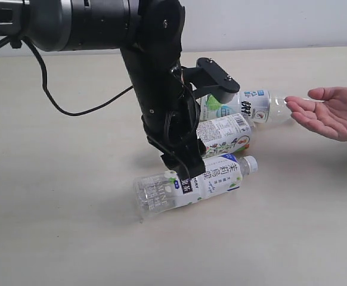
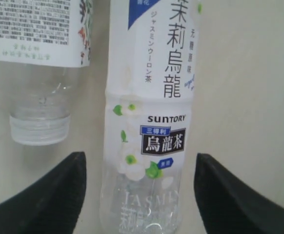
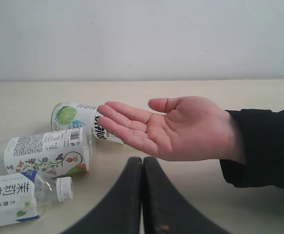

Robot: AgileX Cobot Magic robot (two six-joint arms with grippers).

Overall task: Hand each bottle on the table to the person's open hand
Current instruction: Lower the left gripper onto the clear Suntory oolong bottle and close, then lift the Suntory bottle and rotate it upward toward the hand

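Here, left tool [image 2: 139, 160] agape around a glossy clear cylindrical bottle [image 2: 151, 97]; right tool [image 3: 142, 163] closed.

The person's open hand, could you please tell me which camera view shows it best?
The right wrist view: the hand appears whole, palm up. The exterior view shows it at the edge, wrist cut off. The left wrist view misses it.

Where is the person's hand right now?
In the exterior view the open hand is at the right edge, palm up, beside the lime-label bottle.
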